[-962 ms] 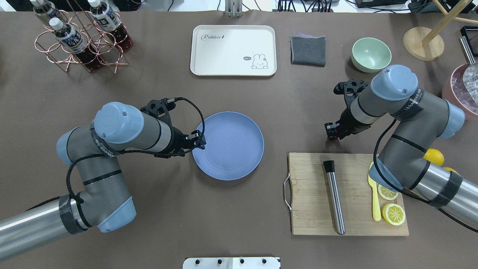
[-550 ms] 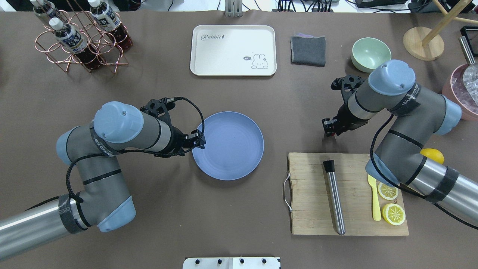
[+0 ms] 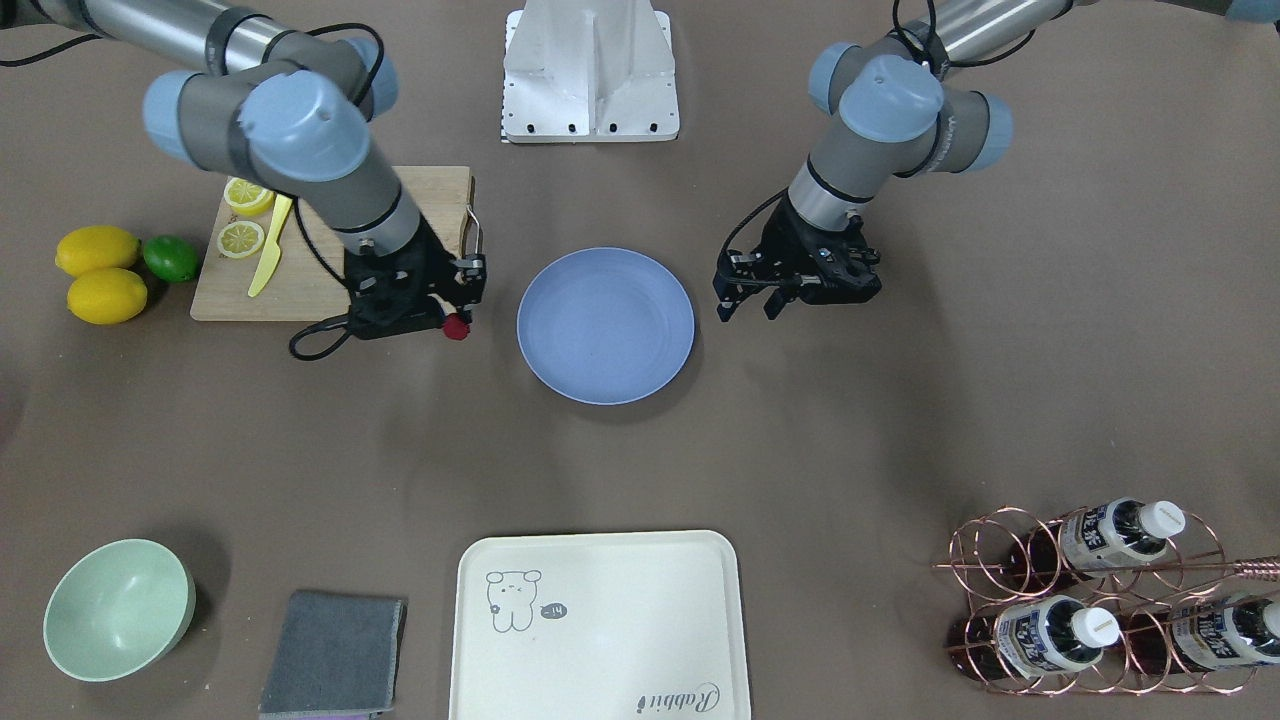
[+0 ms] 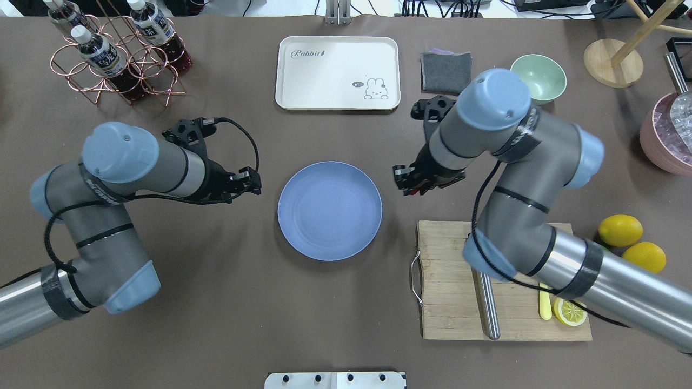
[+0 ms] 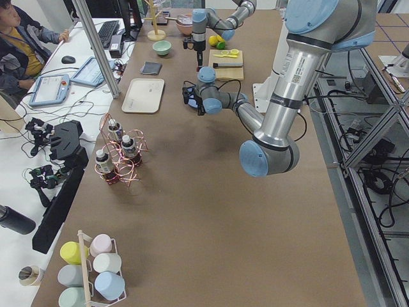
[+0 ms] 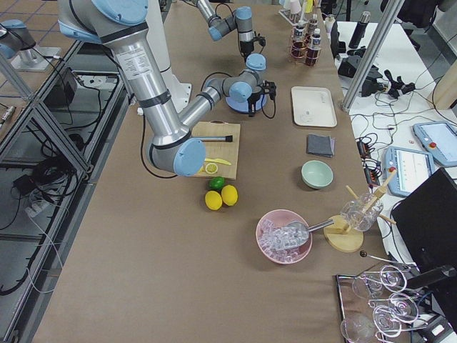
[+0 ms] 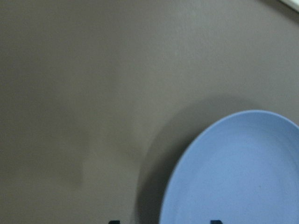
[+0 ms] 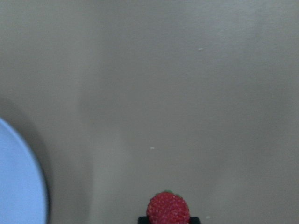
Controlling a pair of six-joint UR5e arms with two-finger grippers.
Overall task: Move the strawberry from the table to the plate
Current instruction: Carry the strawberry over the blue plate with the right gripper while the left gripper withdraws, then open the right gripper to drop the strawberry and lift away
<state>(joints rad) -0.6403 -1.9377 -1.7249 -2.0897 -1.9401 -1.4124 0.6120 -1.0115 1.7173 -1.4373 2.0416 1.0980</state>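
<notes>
Just off the rim of the plate, on the robot's right side of it, the strawberry is clamped in the right jaws. The jaws are drawn in to the width of the berry, and only the berry is gripped by them. At the lower edge of the right wrist view the strawberry is seen red and pebbled, with a trace of green cap at its far end. Bare worktop lies beneath it, and the plate shows only as a blue arc at the left edge. The berry is thus held over the worktop beside the plate, not over the plate itself; its height above the surface cannot be told.

The right arm is reached in over the wooden cutting board, which lies beside the plate on the same side. The arm is bent sharply at the elbow, and its wrist is angled down toward the worktop.

On the opposite side of the plate the left jaws are spread apart, with worktop and the plate's rim seen between them. They are kept near the plate's rim but not touching it. The left arm is folded at the elbow, with its forearm directed toward the plate. In the left wrist view the plate fills the lower right corner.
</notes>
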